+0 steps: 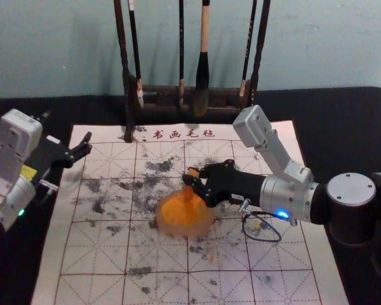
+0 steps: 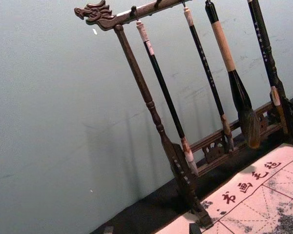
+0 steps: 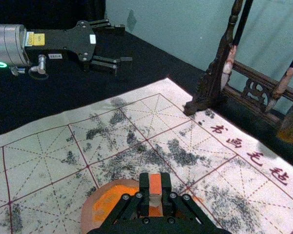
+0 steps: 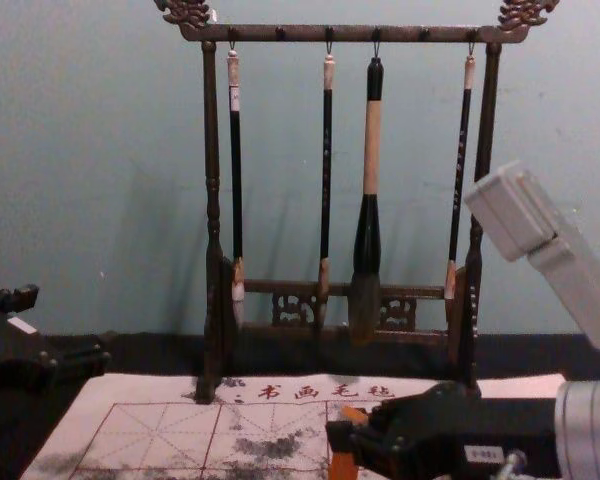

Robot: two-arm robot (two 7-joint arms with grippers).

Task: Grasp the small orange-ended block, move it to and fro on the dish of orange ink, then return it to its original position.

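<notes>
My right gripper (image 1: 189, 182) comes in from the right over the dish of orange ink (image 1: 167, 226). It is shut on the small block (image 1: 192, 171), whose orange top stands above the fingers. In the right wrist view the block (image 3: 155, 183) is pinched in the gripper (image 3: 156, 191), with the dish (image 3: 89, 206) below. The chest view has the block's orange lower part (image 4: 342, 467) under the gripper (image 4: 344, 438). Whether it touches the ink, I cannot tell. My left gripper (image 1: 68, 132) is idle at the mat's left edge, open; its fingertips (image 2: 108, 230) show in the left wrist view.
A dark wooden rack (image 1: 128, 95) with hanging brushes (image 1: 202, 76) stands behind the dish at the far edge of the mat. The white gridded mat (image 1: 101, 254) carries black ink smudges and lies on a black-covered table (image 1: 349, 133).
</notes>
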